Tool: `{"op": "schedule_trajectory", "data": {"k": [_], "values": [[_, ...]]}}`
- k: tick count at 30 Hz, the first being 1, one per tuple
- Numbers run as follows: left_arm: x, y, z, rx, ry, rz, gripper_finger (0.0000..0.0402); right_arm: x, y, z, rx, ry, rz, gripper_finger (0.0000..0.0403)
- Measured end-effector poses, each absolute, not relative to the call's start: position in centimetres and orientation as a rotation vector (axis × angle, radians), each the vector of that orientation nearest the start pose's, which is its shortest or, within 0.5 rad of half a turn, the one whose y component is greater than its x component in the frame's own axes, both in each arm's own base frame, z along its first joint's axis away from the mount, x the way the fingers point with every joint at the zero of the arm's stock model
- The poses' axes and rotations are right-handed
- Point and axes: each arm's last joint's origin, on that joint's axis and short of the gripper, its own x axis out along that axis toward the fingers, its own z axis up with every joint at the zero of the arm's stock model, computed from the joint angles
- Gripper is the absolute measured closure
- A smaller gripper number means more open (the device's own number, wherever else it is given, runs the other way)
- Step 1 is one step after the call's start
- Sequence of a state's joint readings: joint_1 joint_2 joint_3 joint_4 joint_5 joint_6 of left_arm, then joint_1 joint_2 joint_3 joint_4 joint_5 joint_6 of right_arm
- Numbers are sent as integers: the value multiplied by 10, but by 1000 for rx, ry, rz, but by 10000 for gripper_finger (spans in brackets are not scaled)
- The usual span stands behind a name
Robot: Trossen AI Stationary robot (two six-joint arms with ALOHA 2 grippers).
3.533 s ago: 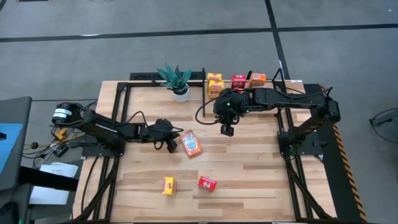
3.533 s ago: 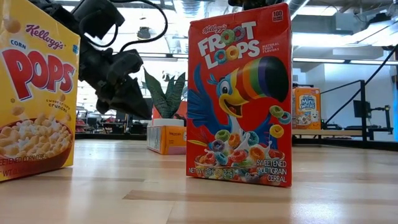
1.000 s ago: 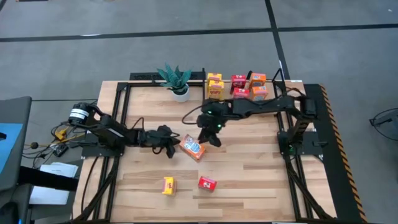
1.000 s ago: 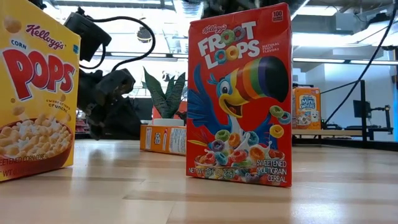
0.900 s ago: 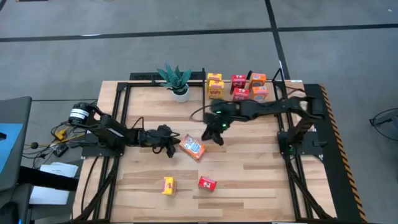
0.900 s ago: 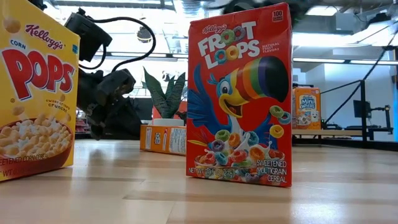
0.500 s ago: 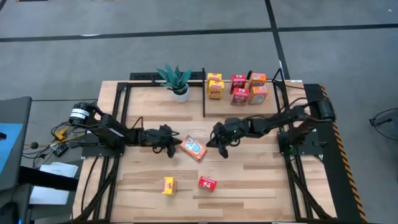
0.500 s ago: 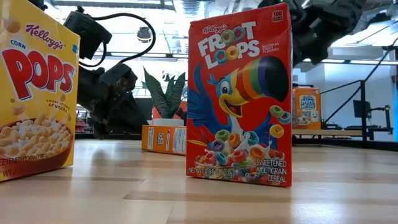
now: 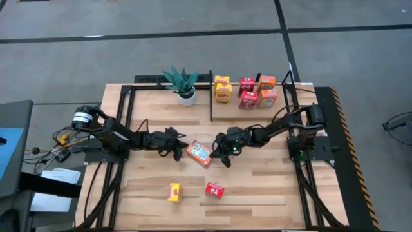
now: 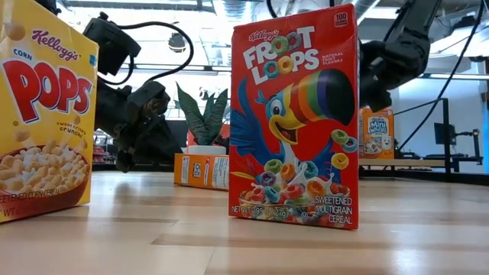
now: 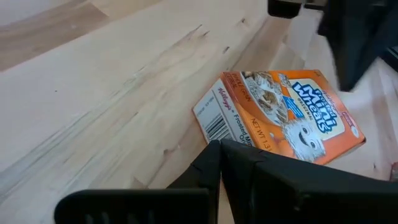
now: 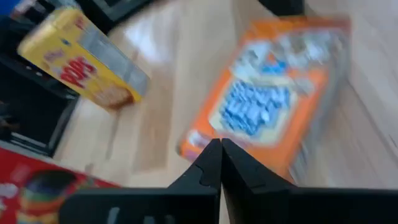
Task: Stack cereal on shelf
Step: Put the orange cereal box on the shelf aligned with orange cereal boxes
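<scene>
An orange cereal box (image 9: pixel 199 153) (image 11: pixel 292 121) lies flat on the table's middle. My left gripper (image 9: pixel 182 148) (image 11: pixel 219 144) is shut, its tips at the box's left side. My right gripper (image 9: pixel 219 154) (image 12: pixel 219 143) is shut, low at the box's right end (image 12: pixel 199 140). A yellow box (image 9: pixel 174 191) and a red box (image 9: pixel 214 189) stand near the front edge. Several cereal boxes (image 9: pixel 247 91) stand on the shelf (image 9: pixel 233 111) at the far right. My left gripper's shut fingertips stand at the lower edge of the orange box's barcode side (image 11: pixel 214 127), slanting down from the table's left. I cannot tell whether they touch it. My right gripper's shut fingertips stand at the box's opposite end (image 12: pixel 193 144), slanting down from the right. The blur hides whether they touch.
A potted plant (image 9: pixel 183 84) stands at the far edge, left of the shelf's black post (image 9: pixel 211 96). In the low view the Corn Pops box (image 10: pixel 42 107) and the Froot Loops box (image 10: pixel 294 114) stand close in front. Bare wood lies right of the front boxes.
My right gripper has come down from above the table's middle toward the near edge, and is still moving, low at the orange box's right end. Its wrist has tipped from steeply down to a shallow slant. The box stays flat on the table.
</scene>
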State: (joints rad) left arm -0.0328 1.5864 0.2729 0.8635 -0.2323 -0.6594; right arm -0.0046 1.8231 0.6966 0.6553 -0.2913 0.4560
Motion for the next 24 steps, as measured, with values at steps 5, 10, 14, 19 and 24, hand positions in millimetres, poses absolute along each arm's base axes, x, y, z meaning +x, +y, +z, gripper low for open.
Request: {"op": "schedule_trajectory", "data": {"k": [5,10,14,19,24], "values": [[231,-1,104,-578,366,334,401,323,7,113,515,563,116,368],[231,-1,104,-576,367,332,401,313,7,104,539,595,77,384],[231,-1,104,-577,369,324,401,305,6,93,526,661,22,386],[231,-1,105,-578,360,324,401,305,4,94,546,648,-14,367],[232,-1,106,-576,342,338,401,306,5,95,555,636,-17,363]]}}
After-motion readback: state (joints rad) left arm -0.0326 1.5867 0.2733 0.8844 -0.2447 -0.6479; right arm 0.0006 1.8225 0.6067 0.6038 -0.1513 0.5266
